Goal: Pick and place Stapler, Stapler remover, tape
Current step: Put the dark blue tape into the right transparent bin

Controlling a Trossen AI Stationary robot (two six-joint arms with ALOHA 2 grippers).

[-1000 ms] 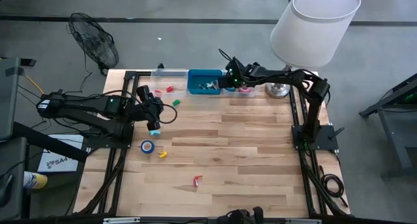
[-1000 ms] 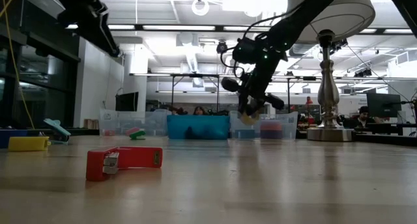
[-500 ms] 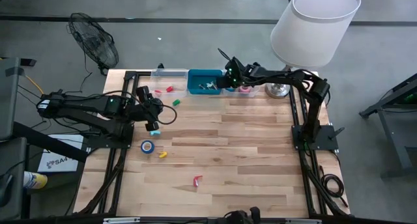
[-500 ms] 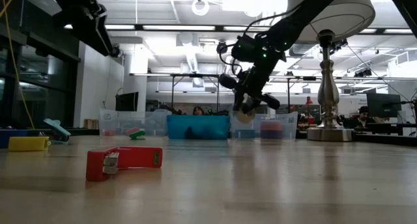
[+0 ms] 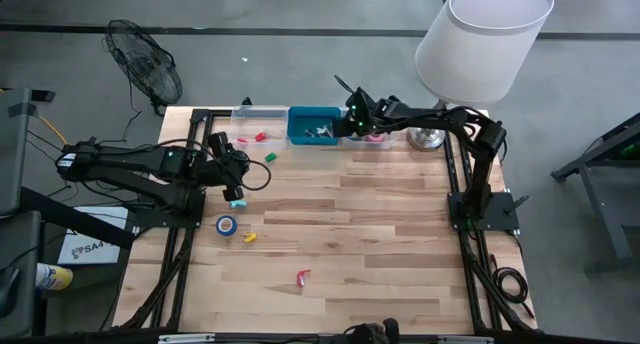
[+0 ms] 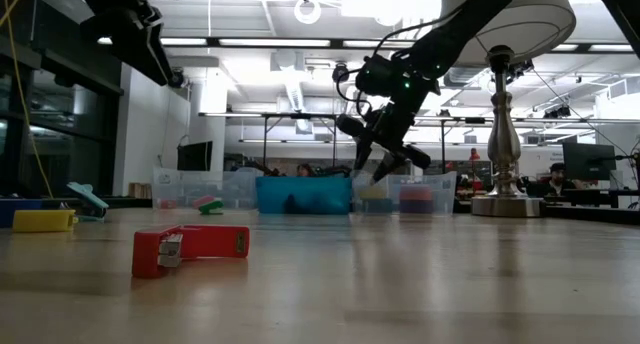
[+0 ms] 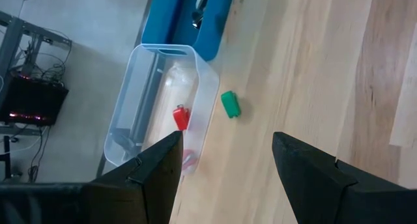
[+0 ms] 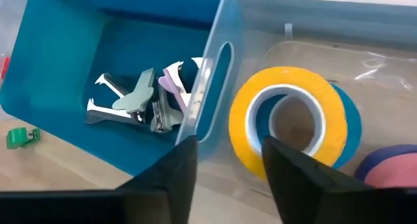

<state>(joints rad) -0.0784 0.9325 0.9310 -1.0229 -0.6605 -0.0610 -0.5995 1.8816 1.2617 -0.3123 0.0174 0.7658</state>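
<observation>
My right gripper (image 8: 228, 159) is open and hovers over the clear bin (image 8: 365, 68) at the table's far edge. A yellow tape roll (image 8: 290, 123) lies in that bin, leaning on a blue roll (image 8: 348, 129), with a pink roll (image 8: 391, 172) beside them. The low view shows the open right gripper (image 6: 378, 164) just above the yellow roll (image 6: 372, 194). The blue bin (image 8: 65, 61) next to it holds staple removers (image 8: 140, 100). My left gripper (image 7: 225, 159) is open and empty over the table's left part (image 5: 238, 174). A blue tape roll (image 5: 226, 225) and a red stapler (image 5: 302, 277) lie on the table.
A second clear bin (image 7: 156, 107) at the far left holds a red piece (image 7: 180, 117); a green piece (image 7: 229, 104) lies beside it. A teal piece (image 5: 237, 201) and a yellow piece (image 5: 249, 238) lie near the left gripper. A lamp (image 5: 480, 44) stands at the far right corner.
My right gripper has stayed over the clear bin and opened, letting go of the yellow tape roll. The roll has dropped from the fingers into the bin and rests there.
</observation>
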